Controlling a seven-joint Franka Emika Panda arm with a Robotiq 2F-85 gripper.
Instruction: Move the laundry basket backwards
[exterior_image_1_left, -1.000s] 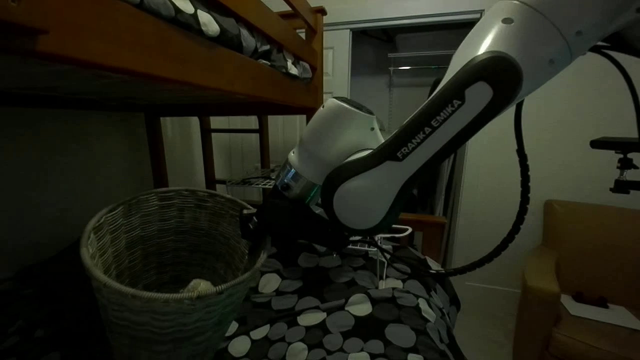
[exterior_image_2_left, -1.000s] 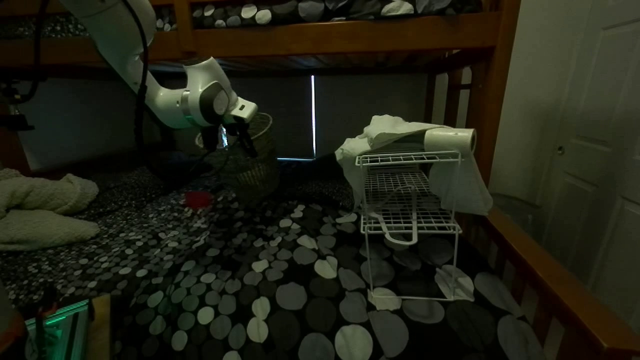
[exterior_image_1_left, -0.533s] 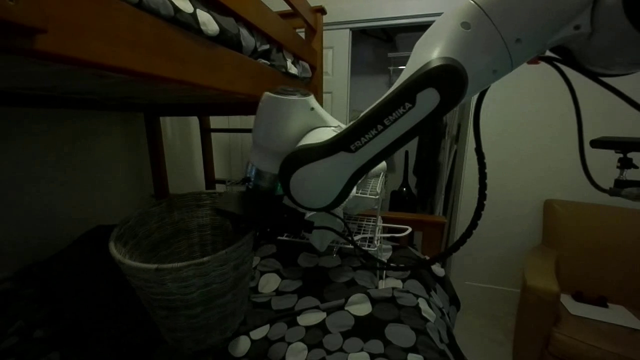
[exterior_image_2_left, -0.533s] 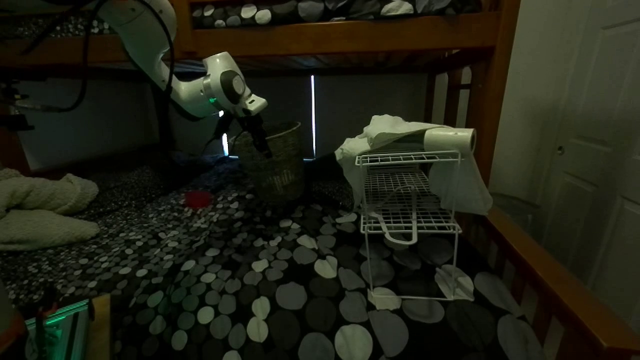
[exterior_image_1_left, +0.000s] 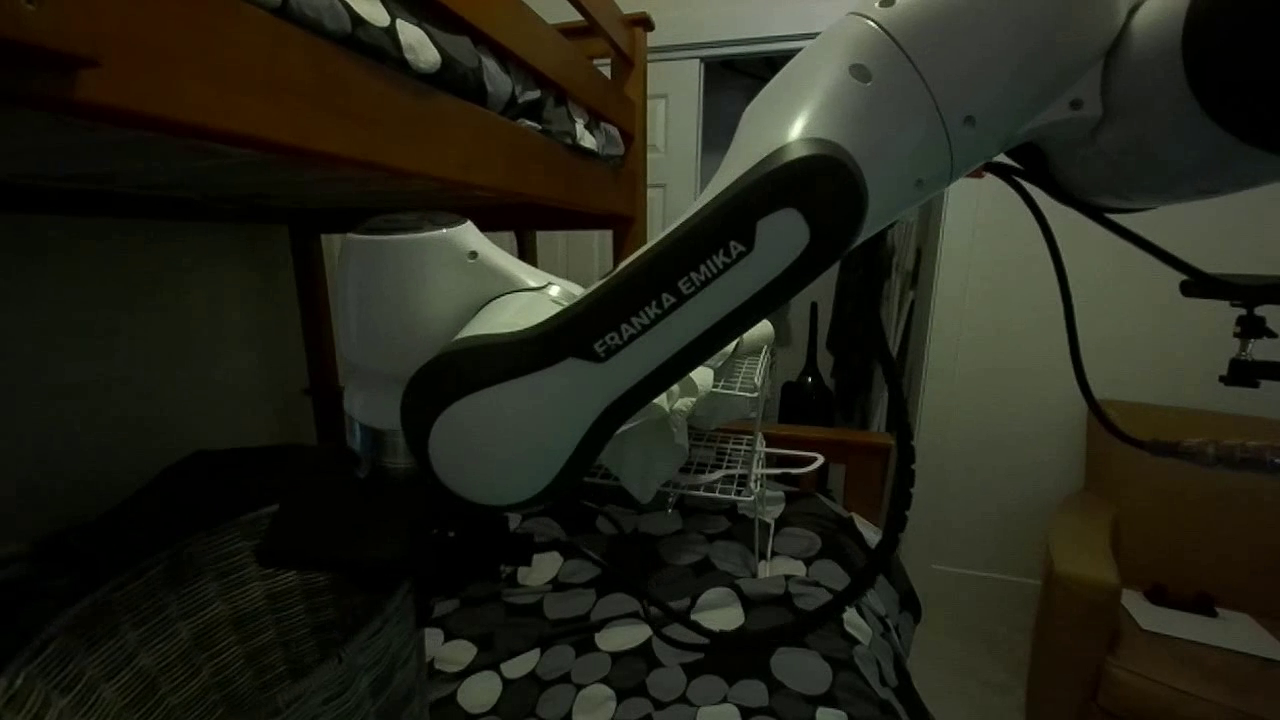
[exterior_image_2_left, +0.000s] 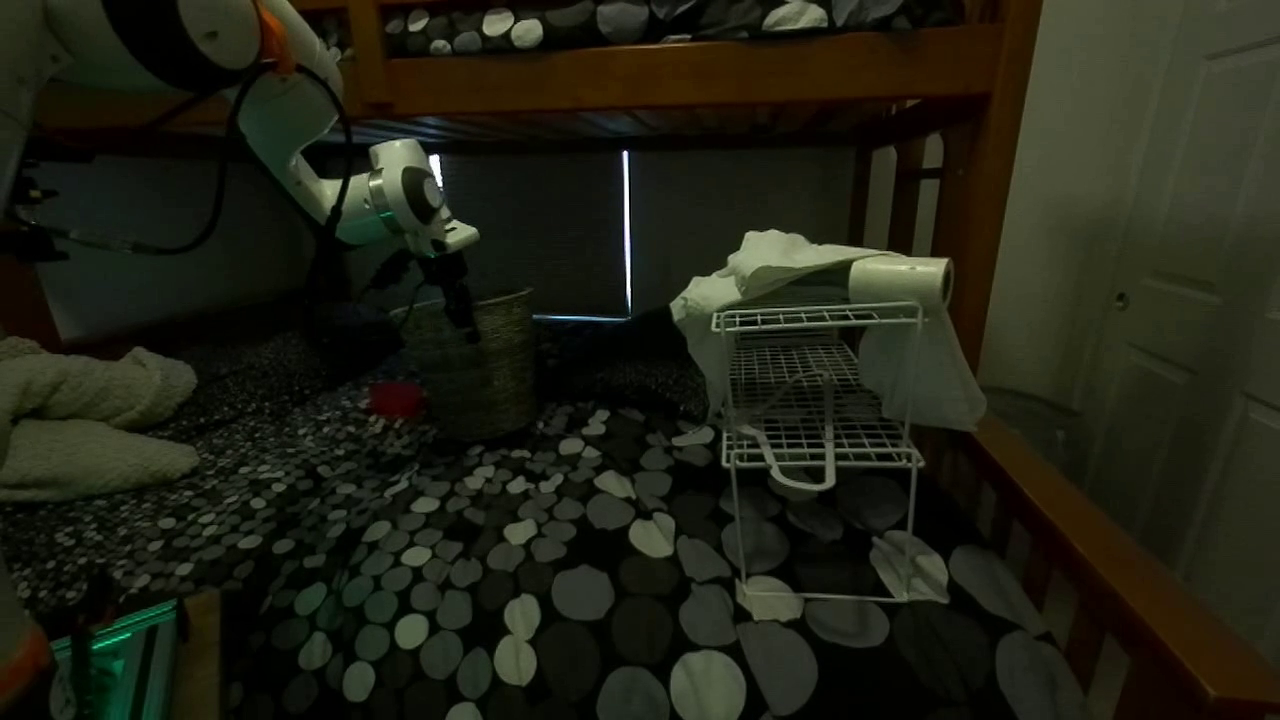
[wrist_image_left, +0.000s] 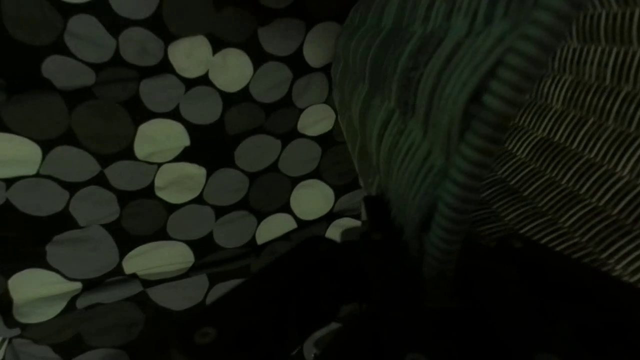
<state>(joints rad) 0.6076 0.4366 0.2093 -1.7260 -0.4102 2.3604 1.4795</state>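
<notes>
The laundry basket (exterior_image_2_left: 495, 365) is a tall pale woven bucket with a thick braided rim. It stands nearly upright at the bedding in an exterior view. Only part of its inside wall (exterior_image_1_left: 190, 630) shows at the lower left in an exterior view. In the wrist view its rim and wall (wrist_image_left: 410, 100) run down between the dark fingers. My gripper (exterior_image_2_left: 462, 325) points down at the rim, one finger outside the wall and one inside. It appears shut on the rim (wrist_image_left: 435, 240); the finger contact is too dark to see fully.
A white wire rack (exterior_image_2_left: 820, 460) with white cloth and a paper roll stands on the dotted bedding (exterior_image_2_left: 580, 590). A red object (exterior_image_2_left: 397, 400) lies beside the basket. The upper bunk rail (exterior_image_2_left: 690, 75) hangs above. A fleece blanket (exterior_image_2_left: 90, 395) lies at the side.
The arm and basket have moved together. In an exterior view they shift right, then back left and lower; in an exterior view they come down to the lower left, nearer the camera.
</notes>
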